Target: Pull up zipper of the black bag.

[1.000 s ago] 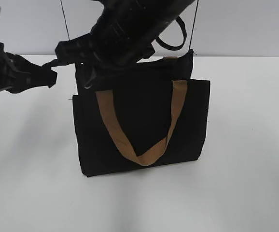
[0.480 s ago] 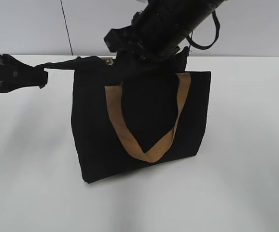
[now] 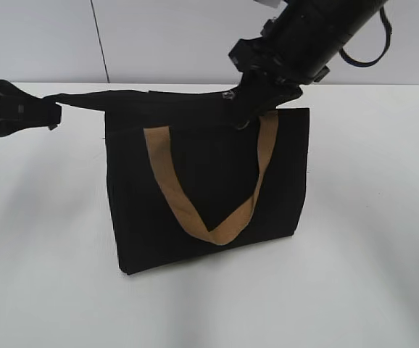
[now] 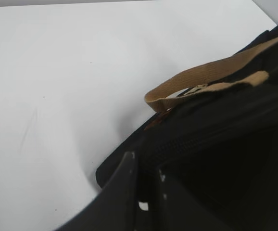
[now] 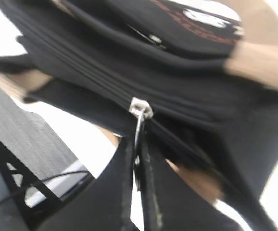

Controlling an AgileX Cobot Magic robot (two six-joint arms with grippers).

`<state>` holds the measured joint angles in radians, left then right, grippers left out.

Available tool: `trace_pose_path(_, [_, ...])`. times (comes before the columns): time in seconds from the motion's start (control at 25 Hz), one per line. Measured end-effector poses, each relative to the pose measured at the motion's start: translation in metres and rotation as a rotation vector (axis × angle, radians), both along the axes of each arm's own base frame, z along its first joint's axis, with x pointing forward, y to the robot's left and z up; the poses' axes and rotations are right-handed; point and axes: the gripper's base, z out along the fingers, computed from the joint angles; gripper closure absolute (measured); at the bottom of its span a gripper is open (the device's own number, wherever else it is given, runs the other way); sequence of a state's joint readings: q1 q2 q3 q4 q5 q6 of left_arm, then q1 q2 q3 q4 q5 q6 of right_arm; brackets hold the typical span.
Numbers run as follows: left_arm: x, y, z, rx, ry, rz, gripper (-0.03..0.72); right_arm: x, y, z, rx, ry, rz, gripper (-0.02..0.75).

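The black bag (image 3: 209, 181) stands upright on the white table, a tan strap (image 3: 217, 217) hanging down its front. My left gripper (image 3: 50, 112) is shut on the bag's top left corner fabric and holds it stretched to the left; the left wrist view shows its jaws (image 4: 146, 166) pinching black cloth (image 4: 211, 139). My right gripper (image 3: 247, 109) is at the top edge towards the right, shut on the silver zipper pull (image 5: 140, 113), whose ring runs between the fingers (image 5: 138, 154). The zipper line (image 5: 86, 72) runs across the right wrist view.
The white table (image 3: 369, 217) spreads all round the bag, with a pale wall (image 3: 159, 36) behind. The second tan strap (image 4: 201, 77) lies over the bag's top in the left wrist view. A cable loop (image 3: 365, 51) hangs from the right arm.
My right gripper has moved right along the bag's top edge with the zipper pull. The left gripper has kept the corner stretched and shifted slightly left.
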<state>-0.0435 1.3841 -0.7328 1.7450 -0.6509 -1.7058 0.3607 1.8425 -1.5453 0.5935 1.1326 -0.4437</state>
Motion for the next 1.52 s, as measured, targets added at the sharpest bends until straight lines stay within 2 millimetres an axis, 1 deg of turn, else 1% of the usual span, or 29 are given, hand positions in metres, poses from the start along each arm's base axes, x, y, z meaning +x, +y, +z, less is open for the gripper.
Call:
trace_pose_path(0.12, [0.001,0.001,0.000,0.004,-0.001,0.008,0.662,0.003,-0.018,0.002,-0.061,-0.013,-0.015,0.743])
trace_pose_path(0.24, [0.000,0.000,0.000,0.000,0.000,-0.001,0.662,0.003,-0.029,0.006,-0.087,-0.019,-0.025,0.743])
trace_pose_path(0.4, [0.000,0.000,-0.001,-0.002,0.004,-0.002,0.663,0.001,-0.031,0.012,-0.080,-0.025,-0.027,0.739])
trace_pose_path(0.48, [0.002,0.001,-0.003,0.007,0.007,0.011,0.648,0.000,-0.032,0.014,-0.078,-0.028,-0.025,0.713])
trace_pose_path(0.56, [0.005,0.005,-0.005,0.032,0.003,0.053,0.582,0.000,-0.039,0.017,-0.108,-0.055,-0.022,0.635])
trace_pose_path(0.6, [0.007,0.008,-0.006,0.042,0.003,0.075,0.515,-0.001,-0.042,0.020,-0.123,-0.070,-0.016,0.561])
trace_pose_path(0.68, [0.008,0.010,-0.007,0.055,-0.002,0.100,0.343,-0.002,-0.048,0.024,-0.163,-0.102,-0.008,0.371])
trace_pose_path(0.76, [0.009,0.012,-0.007,0.065,-0.005,0.116,0.214,-0.005,-0.051,0.031,-0.179,-0.129,-0.004,0.216])
trace_pose_path(0.8, [0.010,0.012,-0.007,0.069,-0.007,0.121,0.174,-0.008,-0.052,0.036,-0.179,-0.145,-0.004,0.167])
trace_pose_path(0.84, [0.010,0.012,-0.007,0.071,-0.007,0.126,0.154,-0.011,-0.053,0.041,-0.177,-0.162,-0.005,0.144])
trace_pose_path(0.92, [0.010,0.013,-0.006,0.069,-0.005,0.138,0.139,-0.017,-0.055,0.053,-0.172,-0.197,-0.007,0.130])
trace_pose_path(1.0, [0.008,0.015,0.000,0.058,-0.017,0.169,0.142,-0.026,-0.058,0.067,-0.168,-0.237,-0.010,0.134])
trace_pose_path(1.16, [-0.003,0.014,0.024,0.071,-0.117,0.238,0.165,-0.046,-0.064,0.094,-0.159,-0.302,-0.013,0.154])
trace_pose_path(1.28, [-0.016,0.004,0.046,0.096,-0.228,0.283,0.176,-0.066,-0.072,0.112,-0.161,-0.357,-0.033,0.157])
trace_pose_path(1.36, [-0.024,-0.001,0.052,0.108,-0.272,0.315,0.179,-0.081,-0.078,0.115,-0.177,-0.370,-0.054,0.158])
trace_pose_path(1.4, [-0.029,-0.006,0.051,0.118,-0.284,0.315,0.181,-0.090,-0.081,0.114,-0.179,-0.377,-0.063,0.160])
trace_pose_path(1.48, [-0.036,-0.010,0.044,0.149,-0.288,0.335,0.188,-0.107,-0.087,0.111,-0.180,-0.388,-0.079,0.160])
trace_pose_path(1.52, [-0.039,-0.013,0.038,0.168,-0.282,0.345,0.193,-0.117,-0.090,0.108,-0.177,-0.394,-0.087,0.160])
